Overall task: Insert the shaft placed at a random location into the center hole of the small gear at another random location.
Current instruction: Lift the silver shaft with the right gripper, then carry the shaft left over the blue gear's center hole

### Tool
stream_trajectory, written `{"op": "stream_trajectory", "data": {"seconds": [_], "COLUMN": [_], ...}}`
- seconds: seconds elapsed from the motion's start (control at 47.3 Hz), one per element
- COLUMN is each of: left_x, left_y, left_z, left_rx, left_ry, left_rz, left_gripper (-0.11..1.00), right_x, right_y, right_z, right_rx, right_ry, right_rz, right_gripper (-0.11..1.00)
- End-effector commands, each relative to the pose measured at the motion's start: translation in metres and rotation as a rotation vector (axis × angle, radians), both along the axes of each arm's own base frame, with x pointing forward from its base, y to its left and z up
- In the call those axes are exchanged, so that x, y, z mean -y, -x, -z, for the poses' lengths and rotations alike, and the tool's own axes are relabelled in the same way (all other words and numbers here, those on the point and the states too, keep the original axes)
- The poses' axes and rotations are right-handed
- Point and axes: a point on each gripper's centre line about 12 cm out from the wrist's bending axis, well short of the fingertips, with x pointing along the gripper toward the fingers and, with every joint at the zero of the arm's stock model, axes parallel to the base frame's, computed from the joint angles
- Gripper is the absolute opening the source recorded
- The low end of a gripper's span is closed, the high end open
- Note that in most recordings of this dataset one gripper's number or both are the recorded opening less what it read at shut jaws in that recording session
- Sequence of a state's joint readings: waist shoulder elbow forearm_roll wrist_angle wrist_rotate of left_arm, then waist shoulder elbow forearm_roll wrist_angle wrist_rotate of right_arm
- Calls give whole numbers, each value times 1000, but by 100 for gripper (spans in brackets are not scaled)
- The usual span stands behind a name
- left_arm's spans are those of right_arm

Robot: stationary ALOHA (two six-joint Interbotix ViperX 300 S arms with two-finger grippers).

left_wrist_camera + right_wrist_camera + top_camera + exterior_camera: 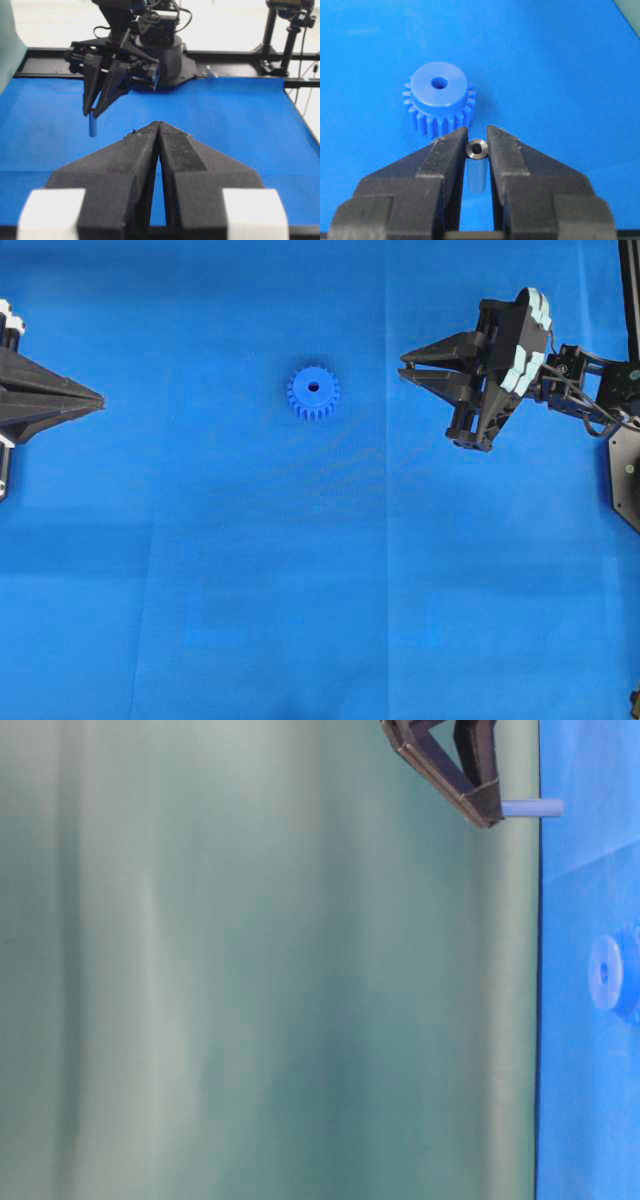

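The right hand (477,142) is pinching the shaft (477,149) between its fingertips, the pin standing upright with its lower end hanging below the tips, clear of the blue worktop (320,590). The small gear (313,392) is lying flat on the worktop, hub upward, its center hole (313,387) showing open, well apart from the right hand in the overhead view. The left hand (100,400) is resting at the left edge, its fingers pressed together on nothing.
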State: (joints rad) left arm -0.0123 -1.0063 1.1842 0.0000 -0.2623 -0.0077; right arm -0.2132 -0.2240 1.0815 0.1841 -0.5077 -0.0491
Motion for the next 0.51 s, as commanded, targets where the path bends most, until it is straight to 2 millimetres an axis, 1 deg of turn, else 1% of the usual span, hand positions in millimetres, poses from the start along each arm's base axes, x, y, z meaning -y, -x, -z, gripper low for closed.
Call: {"op": "stream_trajectory", "data": {"seconds": [0.0,0.127,0.232,0.38,0.486], "left_x": [1,1,1,1,1], "left_y": [-1,-1,-1,-1,-1], "left_z": [-4,-4,-4,-4,-4], "left_rx": [12,11,12,11,11], "left_ry": [-1,-3,-1,-3,-3], "left_rz": [3,4,3,4,4], "left_gripper": [0,0,0,0,0], "right_x": [1,1,3,6,7], "right_y": [-5,-6,-13,-30,-48], "right_z": [-10,-11,-12,-13,-14], "right_rx": [31,35,40,41,45], "right_ry": [10,11,12,12,14], "right_rz": [-3,-3,-1,-3,-11], "right_gripper": [2,2,2,2,2]}}
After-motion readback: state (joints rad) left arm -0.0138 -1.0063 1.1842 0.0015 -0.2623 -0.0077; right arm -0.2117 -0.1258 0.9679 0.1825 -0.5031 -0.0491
